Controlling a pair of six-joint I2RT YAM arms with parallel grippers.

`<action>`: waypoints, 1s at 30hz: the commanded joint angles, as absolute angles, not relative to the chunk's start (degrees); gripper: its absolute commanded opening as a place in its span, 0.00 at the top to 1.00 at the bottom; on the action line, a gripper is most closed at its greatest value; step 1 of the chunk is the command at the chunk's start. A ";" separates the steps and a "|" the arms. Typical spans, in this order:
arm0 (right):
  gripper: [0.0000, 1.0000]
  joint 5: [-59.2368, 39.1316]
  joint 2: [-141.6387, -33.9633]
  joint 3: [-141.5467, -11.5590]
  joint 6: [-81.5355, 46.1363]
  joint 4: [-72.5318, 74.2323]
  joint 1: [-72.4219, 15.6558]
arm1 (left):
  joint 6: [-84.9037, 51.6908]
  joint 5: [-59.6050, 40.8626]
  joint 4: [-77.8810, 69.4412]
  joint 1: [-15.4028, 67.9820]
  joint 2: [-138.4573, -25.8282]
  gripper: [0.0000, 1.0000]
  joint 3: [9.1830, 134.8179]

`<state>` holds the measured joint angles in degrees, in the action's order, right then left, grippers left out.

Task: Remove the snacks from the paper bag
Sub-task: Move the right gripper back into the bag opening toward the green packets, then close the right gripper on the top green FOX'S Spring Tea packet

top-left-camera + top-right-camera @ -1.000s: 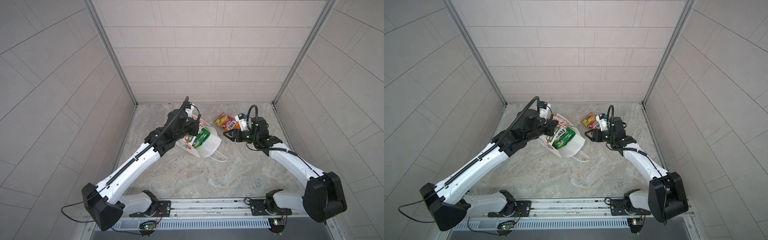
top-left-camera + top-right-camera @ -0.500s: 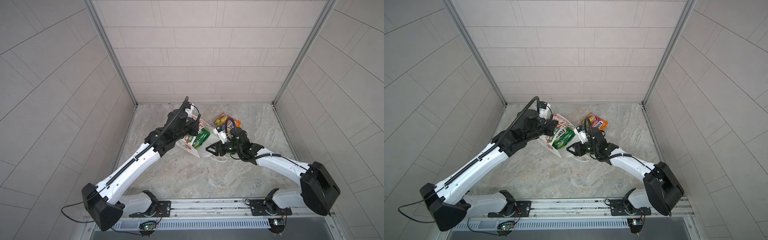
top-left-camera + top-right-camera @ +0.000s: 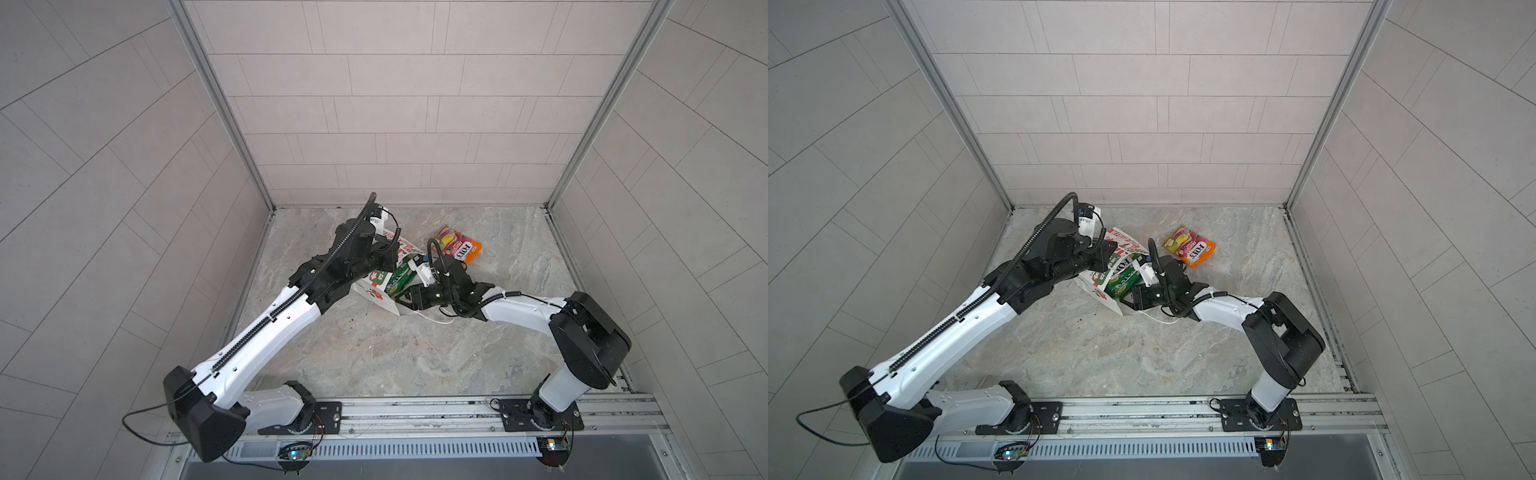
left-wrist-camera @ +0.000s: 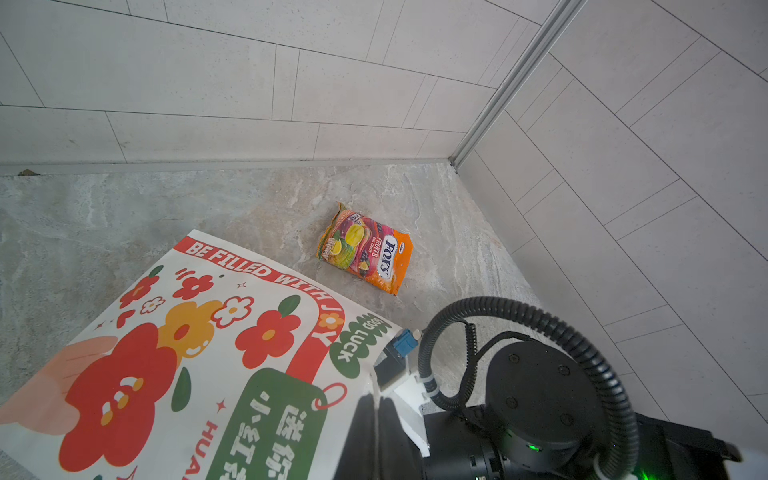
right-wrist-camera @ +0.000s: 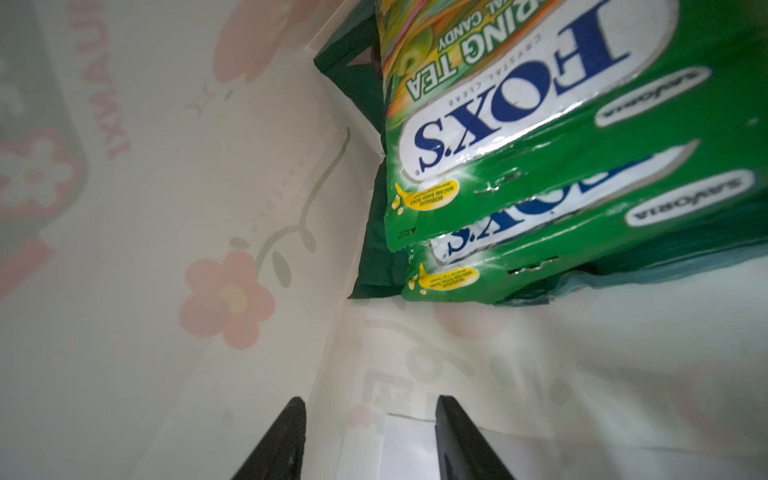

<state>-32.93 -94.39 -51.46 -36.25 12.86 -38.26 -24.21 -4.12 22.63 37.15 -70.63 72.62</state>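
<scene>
The white paper bag (image 3: 384,302) (image 3: 1097,287) lies on its side, its flower print up in the left wrist view (image 4: 208,332). My left gripper (image 4: 375,401) (image 3: 395,259) is shut on the bag's upper rim and holds the mouth up. Inside the mouth, my right gripper (image 5: 368,399) (image 3: 401,300) (image 3: 1129,301) is open with nothing between its fingers. Two green FOX'S pouches (image 5: 540,124) (image 3: 399,280) (image 3: 1121,282) are stacked just ahead of it, over a darker green pack (image 5: 376,232). An orange FOX'S pouch (image 3: 457,247) (image 3: 1190,246) (image 4: 365,249) lies outside on the floor.
The bag's white string handle (image 3: 432,320) (image 3: 1158,320) trails on the stone floor under my right wrist. Tiled walls close the back and both sides, with the back right corner post (image 4: 498,95) beyond the orange pouch. The arms' base rail (image 3: 415,409) runs along the front.
My right arm has swung left from beside the orange pouch, which stays on the floor, into the bag's mouth. The left gripper and the bag have not moved.
</scene>
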 commanded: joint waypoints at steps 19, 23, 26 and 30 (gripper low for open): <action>0.56 -20.83 -99.92 -53.43 -54.90 26.09 -38.80 | -24.70 -5.23 20.58 37.55 -70.77 1.00 73.47; 0.57 -17.14 -100.13 -53.83 -56.81 25.51 -38.98 | -24.87 -5.14 20.39 37.68 -70.85 1.00 73.52; 0.58 -14.55 -100.37 -54.37 -58.02 24.44 -39.21 | -24.96 -5.27 20.26 37.84 -71.10 1.00 73.58; 0.58 -13.10 -101.31 -55.32 -59.61 24.52 -39.40 | -25.05 -5.28 20.26 37.88 -71.12 1.00 73.74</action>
